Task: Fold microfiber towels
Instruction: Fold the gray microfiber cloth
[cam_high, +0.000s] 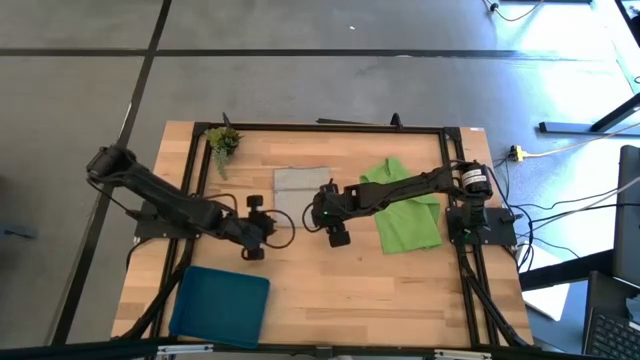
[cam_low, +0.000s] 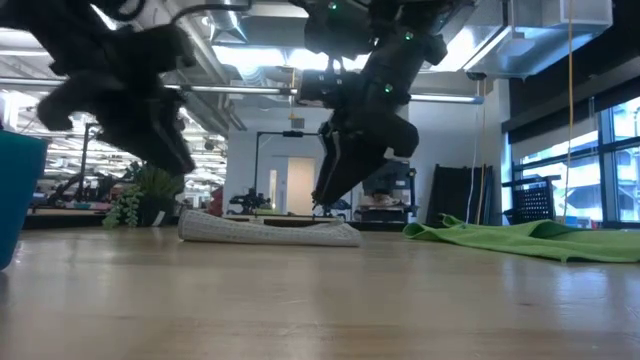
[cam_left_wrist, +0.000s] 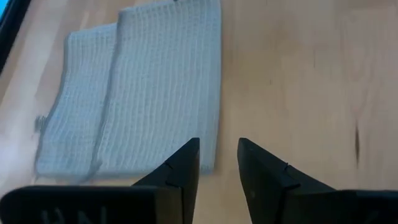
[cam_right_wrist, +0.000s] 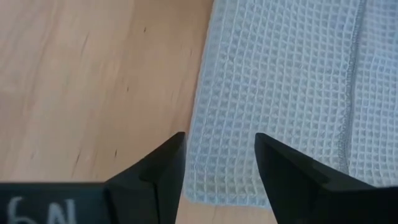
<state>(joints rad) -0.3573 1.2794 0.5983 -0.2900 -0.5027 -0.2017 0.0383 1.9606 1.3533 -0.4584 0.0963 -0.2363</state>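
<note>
High view: I see grey towel (cam_high: 303, 187) folded flat.
Left gripper (cam_high: 255, 228): beside towel, fingers apart, empty.
Right gripper (cam_high: 333, 222): at towel's edge, fingers apart, empty.

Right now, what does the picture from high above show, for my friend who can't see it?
A folded grey towel lies mid-table, with the left end effector and right end effector just beside it. A lime green towel lies rumpled at right, a blue tray sits near the front.

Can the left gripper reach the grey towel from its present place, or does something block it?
Probably yes. The left gripper hangs open and empty by the grey towel, with nothing between them.
</note>
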